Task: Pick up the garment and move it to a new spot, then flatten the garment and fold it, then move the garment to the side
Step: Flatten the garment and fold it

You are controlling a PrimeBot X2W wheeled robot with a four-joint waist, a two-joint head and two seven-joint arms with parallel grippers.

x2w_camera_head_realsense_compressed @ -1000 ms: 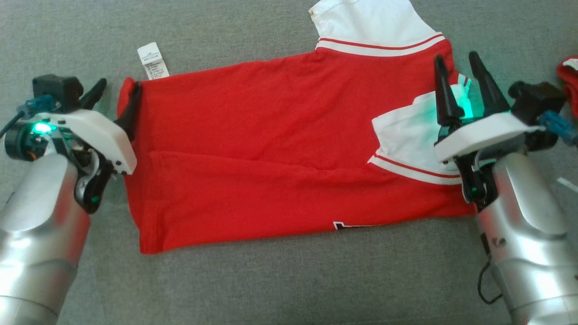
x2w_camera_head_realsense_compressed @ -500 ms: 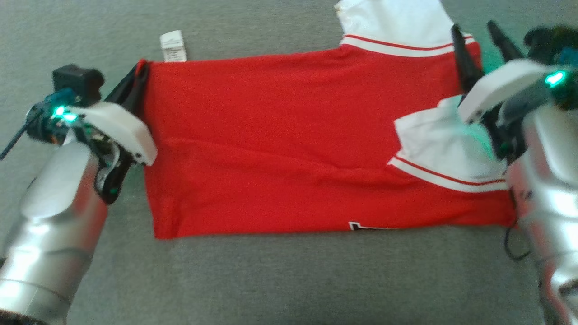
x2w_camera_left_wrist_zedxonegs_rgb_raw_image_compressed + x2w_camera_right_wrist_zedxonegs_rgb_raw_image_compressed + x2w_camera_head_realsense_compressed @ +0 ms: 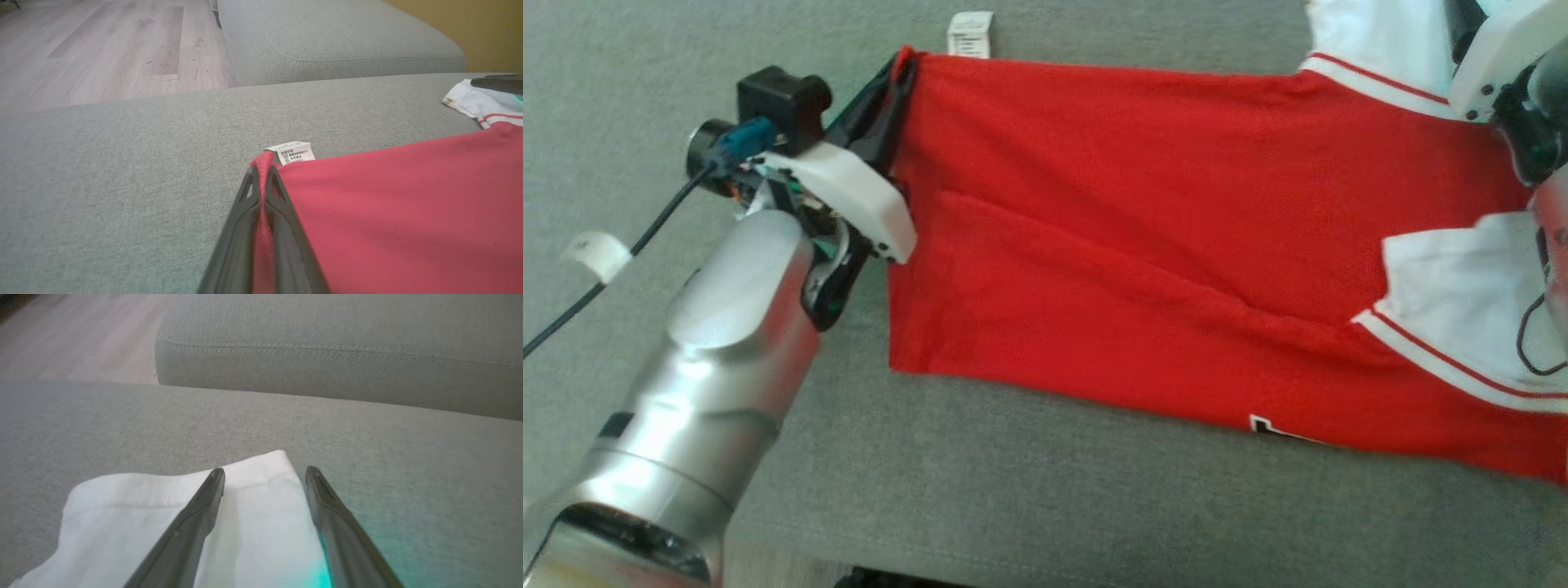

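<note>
We are pinching the garment (image 3: 1143, 220) at its hem corner with our left jaws. The two dark fingers (image 3: 241, 228) are pressing together with a ridge of red cloth between them. They are gripping right beside the small white label (image 3: 292, 152), which is sticking out from the edge onto the grey sofa (image 3: 1094, 506).

The garment is lying spread across the sofa seat, folded along its length, with the hem end towards our left arm (image 3: 727, 343) and the sleeves towards our right. A long crease is running through the red mesh from the hem side towards the near sleeve (image 3: 1454, 286). That sleeve is lying folded over the red body, showing its red-and-white trim. The far sleeve (image 3: 1372, 33) is reaching out past the far edge. A bit of black-and-white print (image 3: 1270, 426) is peeking out at the near edge.

Our right jaws are standing spread wide, with the right fingers (image 3: 192, 522) pointing over the far sleeve's white cuff. We cannot tell whether the tips are touching the cloth. Green light is glowing on the cloth and sofa beneath them. In the head view the right wrist's white housing (image 3: 1494, 57) is sitting at the upper right corner, beside the far sleeve.

Beyond the seat another grey cushion (image 3: 335, 36) is lying beside a wood floor (image 3: 102, 49).
</note>
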